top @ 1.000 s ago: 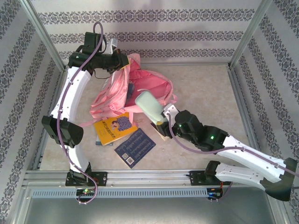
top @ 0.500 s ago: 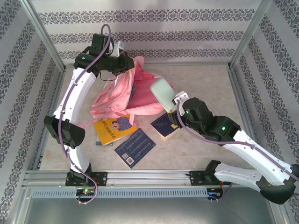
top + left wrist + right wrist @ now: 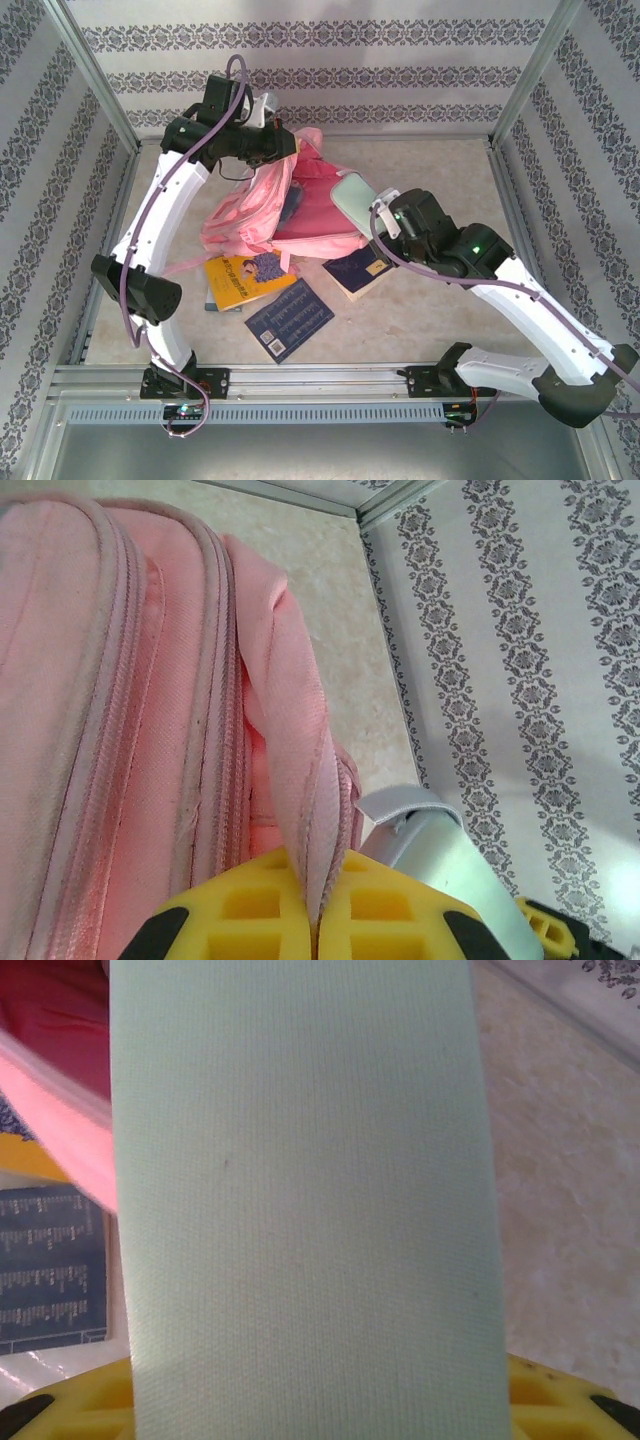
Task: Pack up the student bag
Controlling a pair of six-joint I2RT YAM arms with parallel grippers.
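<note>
Right now: student bag [image 3: 262, 205] lies far-left of centre on the table [image 3: 440, 180], mouth gaping.
Print on yellow book [image 3: 243, 278] and dark blue book [image 3: 288, 318] is too small to read. Left gripper [image 3: 318, 925] is clenched on a pink bag fold. Right gripper [image 3: 383, 215] grasps a pale green cloth case [image 3: 300, 1180], ends cut off. Bag's long axis runs far to near-left.
</note>
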